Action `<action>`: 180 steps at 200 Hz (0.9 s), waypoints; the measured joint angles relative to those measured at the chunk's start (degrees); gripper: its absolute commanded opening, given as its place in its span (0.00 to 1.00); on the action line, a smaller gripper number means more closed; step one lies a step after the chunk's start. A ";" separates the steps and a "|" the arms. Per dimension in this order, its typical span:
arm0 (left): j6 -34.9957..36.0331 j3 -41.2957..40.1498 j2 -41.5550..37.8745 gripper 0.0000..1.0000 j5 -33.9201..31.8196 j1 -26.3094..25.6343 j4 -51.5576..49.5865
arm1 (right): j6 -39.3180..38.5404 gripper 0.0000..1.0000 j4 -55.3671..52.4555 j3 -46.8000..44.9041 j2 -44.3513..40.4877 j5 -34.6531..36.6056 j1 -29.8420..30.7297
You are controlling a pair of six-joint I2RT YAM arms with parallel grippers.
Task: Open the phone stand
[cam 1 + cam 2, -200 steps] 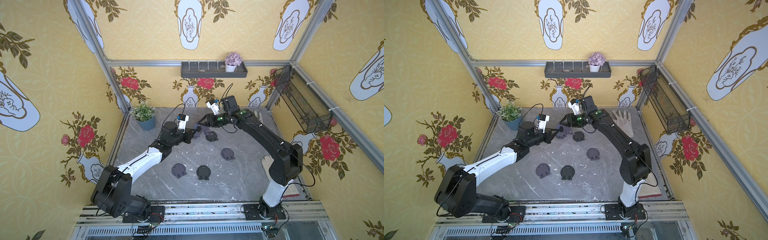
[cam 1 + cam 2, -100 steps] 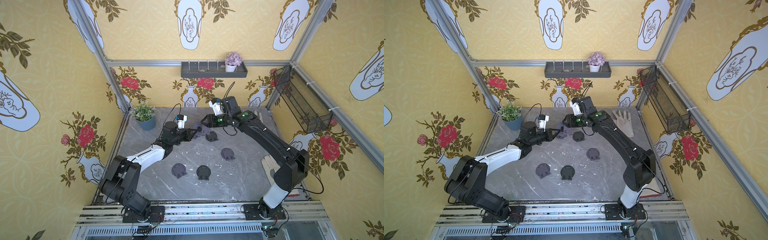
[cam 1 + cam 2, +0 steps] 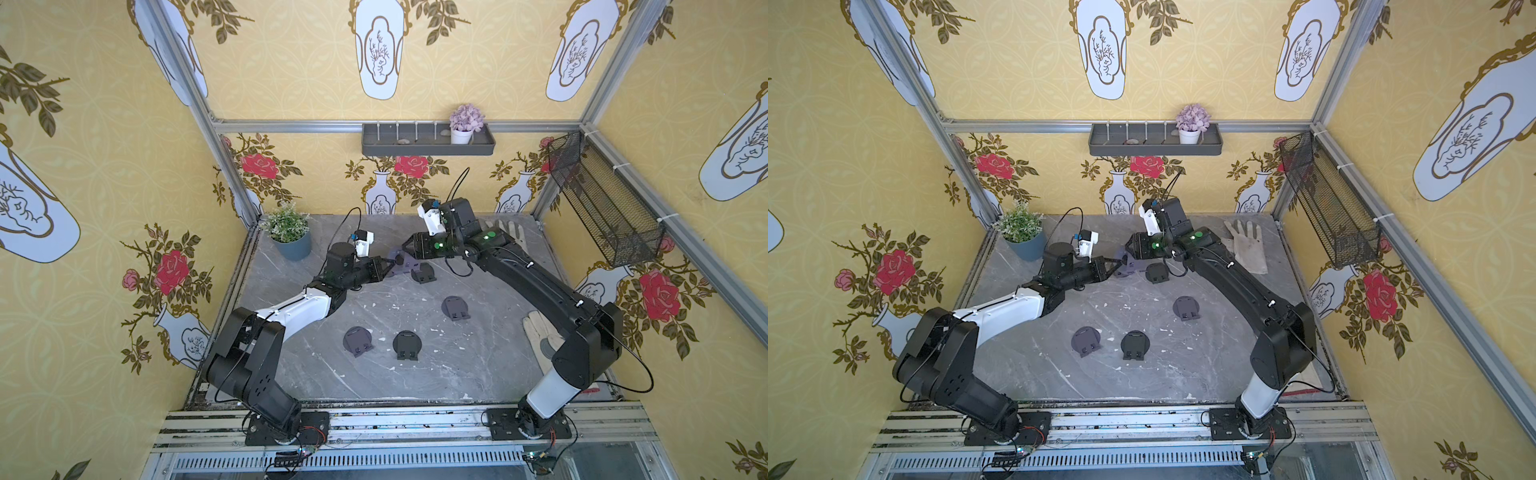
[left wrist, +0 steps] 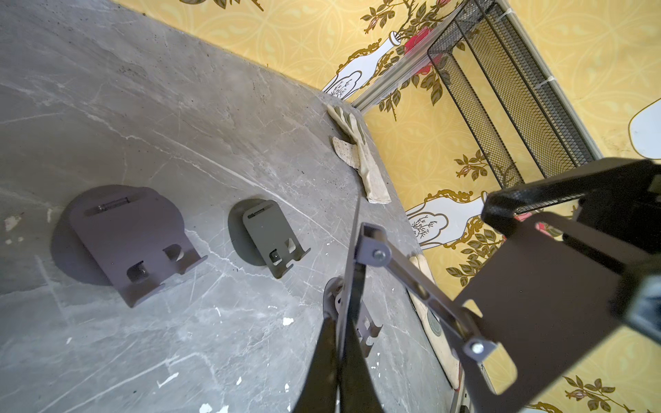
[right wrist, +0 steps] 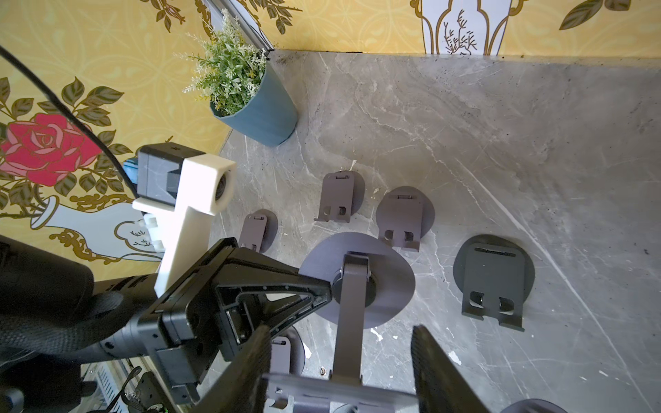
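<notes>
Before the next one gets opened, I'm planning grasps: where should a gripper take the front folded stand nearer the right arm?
Take the folded stand by its hooked end, where two small lips rise off the table, probably from above with jaws across the plate's straight sides. The rest lies flat on its round base.

The stand [image 3: 400, 265] is up off the table [image 3: 415, 386], near the back middle, and it's partway unfolded. It's dark grey-purple metal: a round disc [image 5: 390, 282] for the base, a flat arm [image 5: 347, 321] hinged near the disc's centre, and a squarish plate [image 4: 536, 286] hinged on the arm's other end. The arm is swung well clear of the disc and the plate kinks off the arm, so the whole thing makes a zigzag. The disc is tipped up roughly on edge, pinched by the left gripper [image 3: 388, 262]. The right gripper [image 3: 409, 250] clamps the plate across its width.
</notes>
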 measured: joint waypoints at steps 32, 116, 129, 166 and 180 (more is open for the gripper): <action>-0.24 0.31 -0.24 0.00 0.22 0.02 -0.55 | 0.02 0.99 0.17 0.63 0.81 -0.22 -0.04; -3.87 1.14 -1.42 0.00 0.15 0.87 2.56 | 3.21 0.98 -0.15 0.68 4.59 -9.88 -2.89; -3.85 1.14 -1.46 0.00 0.63 0.87 2.54 | 3.76 0.98 0.02 1.86 5.81 -10.47 -2.97; -3.37 1.01 -2.25 0.00 1.95 0.83 2.08 | 3.82 0.98 0.09 5.79 8.66 -11.37 -3.15; -2.89 0.92 -2.47 0.00 2.12 0.83 1.68 | 3.78 0.89 0.11 6.71 9.22 -11.39 -3.06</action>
